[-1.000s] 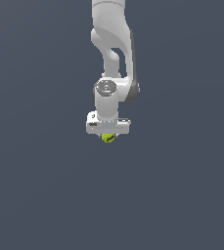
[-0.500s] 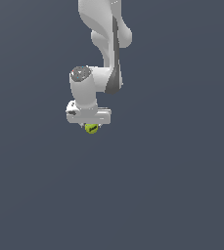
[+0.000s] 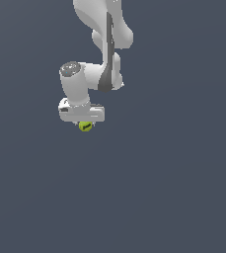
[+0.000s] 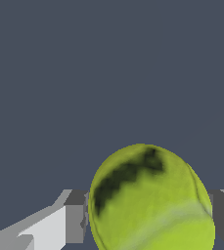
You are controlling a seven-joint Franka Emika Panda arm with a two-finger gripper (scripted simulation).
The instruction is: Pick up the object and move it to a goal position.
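The object is a small yellow-green ball (image 3: 86, 126) with a dark mark, hanging just under the white gripper (image 3: 85, 123) in the exterior view. The gripper is shut on the ball, and only the ball's lower part shows below the hand. In the wrist view the ball (image 4: 150, 200) fills the space between the two fingers (image 4: 74, 217), with the dark mark across its upper side. The arm reaches down from above and the hand is well above the floor.
A plain dark blue-grey surface (image 3: 159, 197) fills both views. No other objects, containers or edges show.
The gripper has carried the ball toward the exterior view's left and slightly up across the frames. It stays shut on the ball throughout.
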